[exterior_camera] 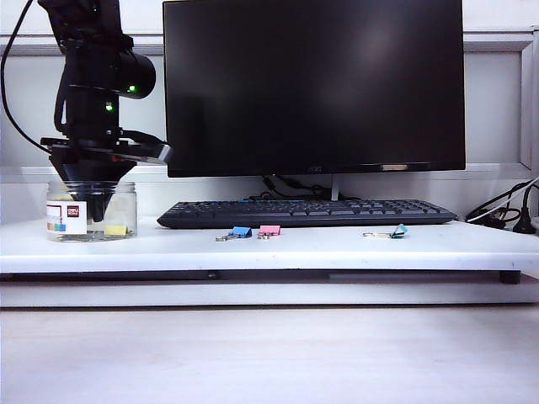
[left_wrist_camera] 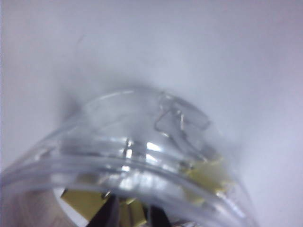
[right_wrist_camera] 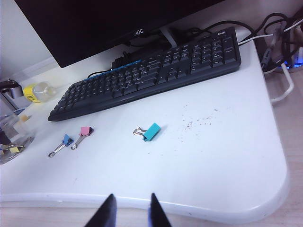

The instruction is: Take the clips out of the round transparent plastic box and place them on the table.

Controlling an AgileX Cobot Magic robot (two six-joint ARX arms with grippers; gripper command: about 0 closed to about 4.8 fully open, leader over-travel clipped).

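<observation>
We see the left gripper [left_wrist_camera: 135, 215] reaching inside the round transparent plastic box [exterior_camera: 91, 210], its grip unclear; yellow clips [left_wrist_camera: 203, 177] remain inside, none on the table [exterior_camera: 337, 248]; right gripper [right_wrist_camera: 130, 210] parked, part open, empty

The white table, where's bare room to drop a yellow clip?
Free: table front strip between round transparent plastic box and blue clip; also right of teal clip. Crowded: by keyboard, pink clip. Left gripper fills the box.

Yellow clips [left_wrist_camera: 208, 177], clear round transparent plastic box [exterior_camera: 91, 210], white table [exterior_camera: 337, 248], black keyboard [exterior_camera: 307, 212].
</observation>
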